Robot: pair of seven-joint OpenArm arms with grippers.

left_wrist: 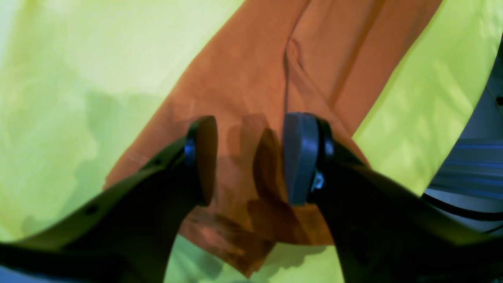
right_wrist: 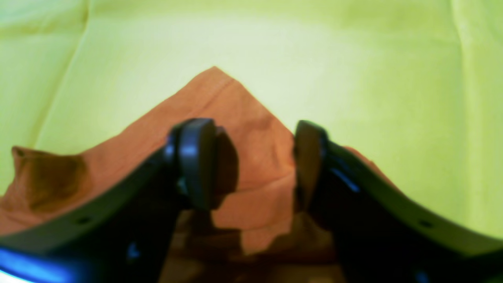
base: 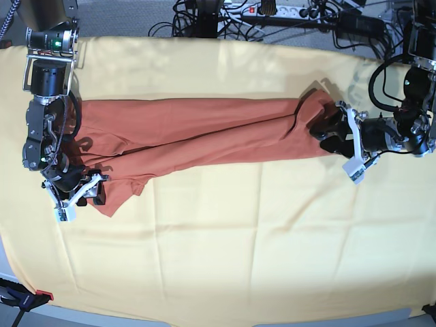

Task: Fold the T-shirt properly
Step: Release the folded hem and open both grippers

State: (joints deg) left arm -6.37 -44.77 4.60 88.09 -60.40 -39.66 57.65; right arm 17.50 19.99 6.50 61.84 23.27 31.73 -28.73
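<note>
Then: T-shirt (base: 197, 133) lay lengthwise on yellow cloth (base: 238, 238) | left gripper (left_wrist: 250, 159) spread, straddling right-end fold | right gripper (right_wrist: 255, 165) spread over left-end corner, nothing pinched.

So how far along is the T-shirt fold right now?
Partway. Done: the T-shirt lies as a long narrow band across the yellow cloth, its sides apparently folded in. In hand: the left gripper and right gripper each straddle an end of the band, jaws apart around the fabric, not clamped. Left: folding the band end to end into a compact rectangle.
</note>
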